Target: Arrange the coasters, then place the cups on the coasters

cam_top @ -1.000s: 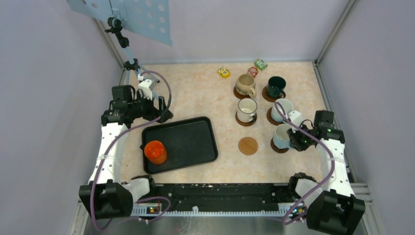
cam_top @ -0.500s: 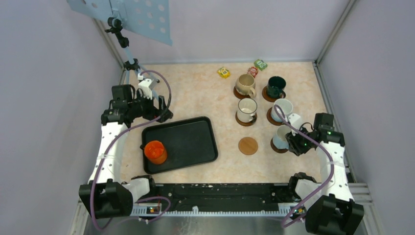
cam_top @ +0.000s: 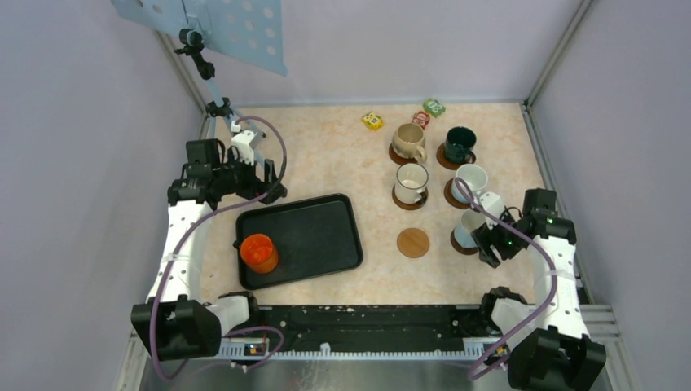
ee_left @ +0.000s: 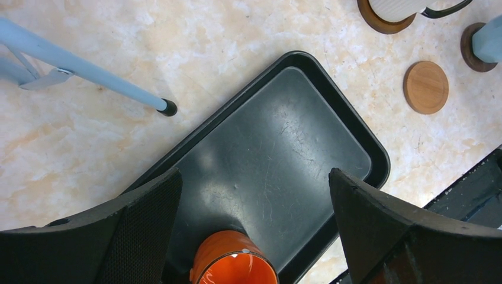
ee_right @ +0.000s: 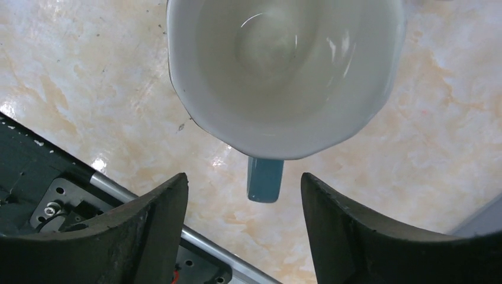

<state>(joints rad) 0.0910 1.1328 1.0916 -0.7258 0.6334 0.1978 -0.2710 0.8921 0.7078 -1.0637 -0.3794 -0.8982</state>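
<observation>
Five cups stand on brown coasters at the right: beige (cam_top: pixel 407 140), dark green (cam_top: pixel 459 144), dark-rimmed white (cam_top: pixel 411 182), white (cam_top: pixel 470 181), and the white cup with a light-blue handle (cam_top: pixel 468 227). One light-brown coaster (cam_top: pixel 413 243) lies bare. The orange cup (cam_top: pixel 259 252) stands on the black tray (cam_top: pixel 314 224). My right gripper (cam_top: pixel 486 241) is open just to the right and front of the blue-handled cup (ee_right: pixel 284 71); its handle (ee_right: pixel 264 179) points into the gap of the right gripper (ee_right: pixel 244 231), touching neither finger. My left gripper (cam_top: pixel 271 186) is open and empty above the tray's far left corner. In its wrist view the orange cup (ee_left: pixel 234 263) shows at the bottom edge between the fingers.
Small yellow (cam_top: pixel 372 120), red (cam_top: pixel 420 119) and green (cam_top: pixel 433 107) blocks lie at the back of the table. A light-blue stand leg (ee_left: pixel 89 77) rests behind the tray (ee_left: pixel 284 148). The black base rail (cam_top: pixel 367 318) runs along the near edge.
My right gripper has opened, let go of the blue-handled cup on its coaster, and drawn back a little toward the near edge. The left arm has stayed put.
</observation>
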